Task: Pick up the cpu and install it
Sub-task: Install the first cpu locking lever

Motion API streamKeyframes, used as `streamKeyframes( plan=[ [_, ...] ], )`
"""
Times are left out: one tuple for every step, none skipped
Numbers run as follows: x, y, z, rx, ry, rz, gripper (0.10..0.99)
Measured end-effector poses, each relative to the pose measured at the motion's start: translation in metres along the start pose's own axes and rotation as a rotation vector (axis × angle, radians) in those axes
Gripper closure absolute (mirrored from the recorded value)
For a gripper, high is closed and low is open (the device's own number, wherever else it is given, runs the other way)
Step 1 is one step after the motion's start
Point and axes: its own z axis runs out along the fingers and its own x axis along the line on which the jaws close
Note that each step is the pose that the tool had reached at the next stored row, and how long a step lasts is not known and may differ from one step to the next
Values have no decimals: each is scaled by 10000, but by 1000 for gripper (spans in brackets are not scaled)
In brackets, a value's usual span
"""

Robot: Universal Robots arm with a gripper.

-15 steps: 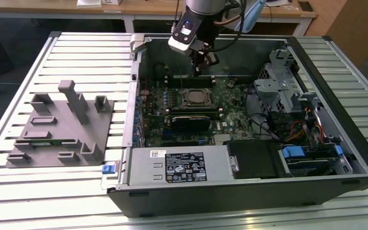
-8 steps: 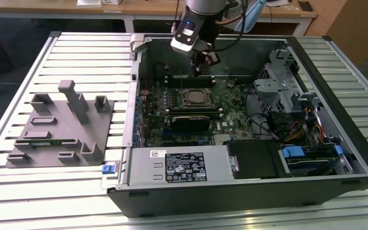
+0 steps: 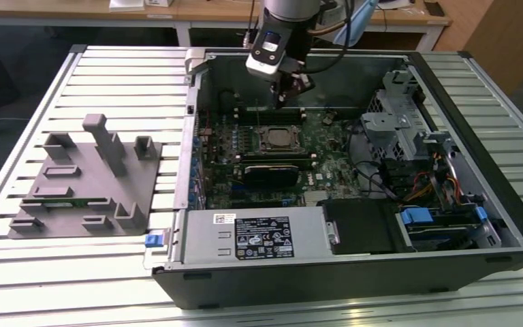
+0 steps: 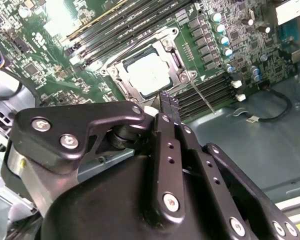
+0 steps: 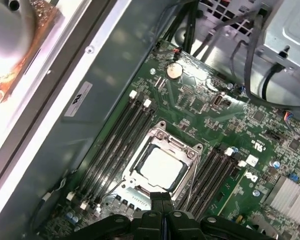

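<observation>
The arm (image 3: 282,30) reaches in from the far side of the counter (image 3: 107,75) and bends steeply down into the open case (image 3: 334,283), its wrist turned so the jaws point at the board. They hang in the air over the far edge of the socket (image 3: 259,131), clear of it and touching nothing.

The jaws are pressed together with nothing between them. In both wrist views the two slim black fingertips (image 4: 166,102) (image 5: 156,200) meet in a single ribbed tip, with the linkage bars folded in behind.

The cpu (image 3: 278,139) lies flat in the socket, silvery top up and the metal frame all round it. From the second wrist view the cpu (image 4: 149,74) is just past the tip, apart from it, and the socket (image 4: 119,75) has a thin metal lever (image 4: 200,97) slanting out along one side. The first wrist view looks down on the cpu (image 5: 162,167) seated square inside the socket (image 5: 162,134), with dark memory slots (image 5: 117,137) running along both sides of it.

Out on the counter, well apart from the socket toward the exterior view's left, the grey fixture (image 3: 80,180) stands with its blocks upright.
</observation>
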Motion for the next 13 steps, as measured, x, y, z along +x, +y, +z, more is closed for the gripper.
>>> streamKeyframes(
  plan=[
    [0,0,0,4,2,-88,980],
    [0,0,0,7,5,-193,980],
    [0,0,0,10,8,-290,980],
    [0,0,0,13,11,-386,980],
    [0,0,0,16,13,-478,980],
    [-1,0,0,19,15,-565,980],
    [-1,-1,0,22,18,-650,980],
    [-1,-1,0,25,21,-735,980],
    [-1,-1,0,27,23,-821,980],
    [-2,-1,0,29,25,-902,980],
    [-2,-1,0,32,28,-984,980],
    [-2,-1,0,35,30,-1061,980],
    [-2,-1,0,38,31,-1136,980]
  ],
)
